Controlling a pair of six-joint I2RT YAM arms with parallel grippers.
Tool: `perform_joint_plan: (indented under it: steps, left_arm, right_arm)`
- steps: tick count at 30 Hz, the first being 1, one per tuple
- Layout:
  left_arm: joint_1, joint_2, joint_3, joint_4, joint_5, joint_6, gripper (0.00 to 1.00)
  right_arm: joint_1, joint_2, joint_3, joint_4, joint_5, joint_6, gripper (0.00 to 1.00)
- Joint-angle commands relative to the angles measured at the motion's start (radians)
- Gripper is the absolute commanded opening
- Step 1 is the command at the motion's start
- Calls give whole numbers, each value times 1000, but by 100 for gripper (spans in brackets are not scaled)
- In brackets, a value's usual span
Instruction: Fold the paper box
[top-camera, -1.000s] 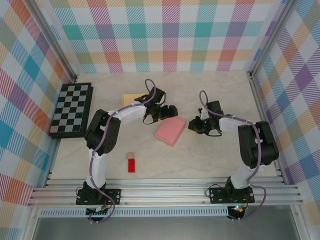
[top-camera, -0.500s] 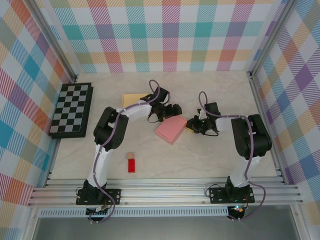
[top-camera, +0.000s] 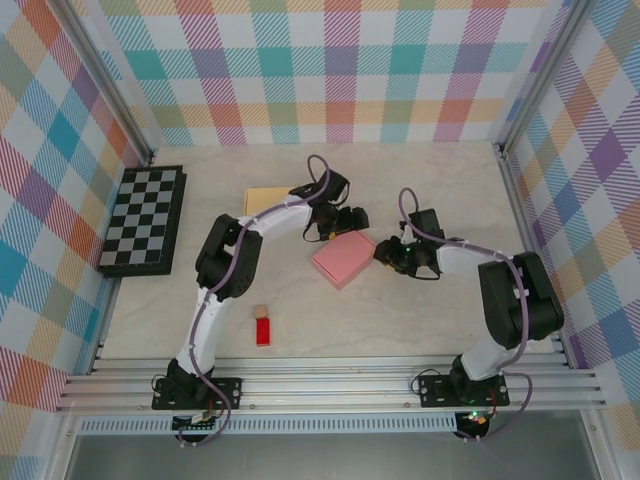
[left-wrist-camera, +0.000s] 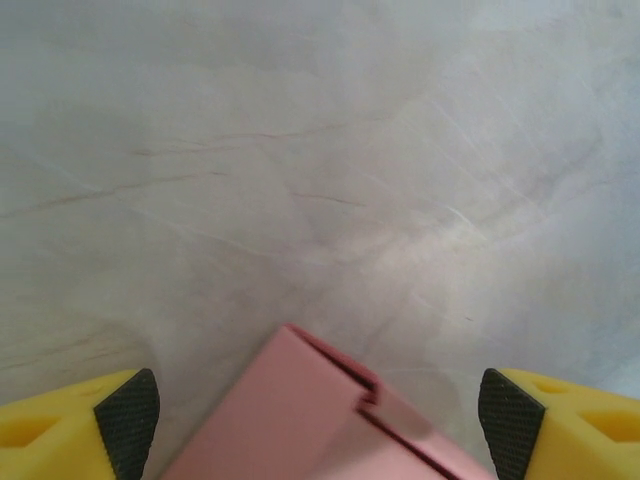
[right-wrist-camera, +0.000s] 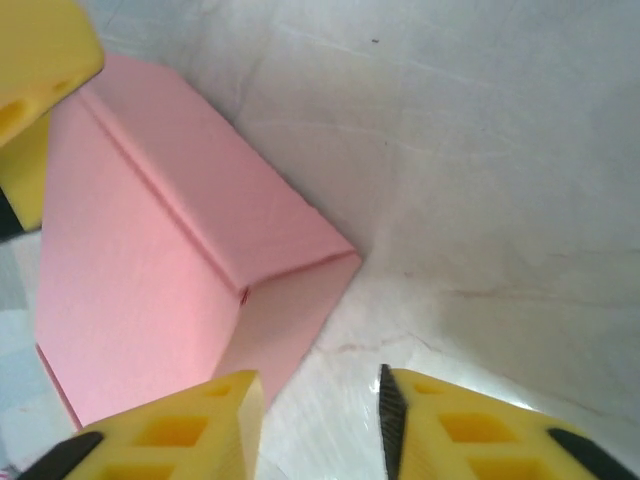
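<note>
The pink paper box (top-camera: 343, 258) lies flat and closed at the table's middle. My left gripper (top-camera: 347, 222) hovers at its far corner, jaws wide open; in the left wrist view that corner of the box (left-wrist-camera: 310, 420) sits between the black pads (left-wrist-camera: 128, 425), touching neither. My right gripper (top-camera: 386, 252) is at the box's right edge. In the right wrist view the box (right-wrist-camera: 150, 260) fills the left side, its side flap (right-wrist-camera: 290, 310) reaching toward my right gripper (right-wrist-camera: 320, 425), which is open with bare table in the gap. The left gripper's yellow finger (right-wrist-camera: 40, 60) shows at top left.
A tan sheet (top-camera: 265, 198) lies behind the left arm. A checkerboard (top-camera: 143, 218) rests at the left wall. A red block (top-camera: 263, 331) with a small tan cube (top-camera: 261, 311) sits toward the front. Metal rails run along the near edge.
The left gripper has slid slightly right at the box's far corner. The right gripper has stayed at the box's right edge. The box has barely moved.
</note>
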Motion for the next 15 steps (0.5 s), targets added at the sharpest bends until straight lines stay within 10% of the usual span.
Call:
perform_joint_plan:
  steps: [1, 6, 15]
  left_arm:
    - [52, -128, 21, -96, -149, 14, 86]
    - [65, -345, -156, -140, -272, -57, 86]
    - [-66, -618, -737, 194, -136, -303, 86]
  right_arm:
    - [-13, -54, 58, -181, 83, -162, 43]
    - [-14, 20, 237, -284, 33, -369, 46]
    - [-12, 209, 447, -339, -21, -604, 49]
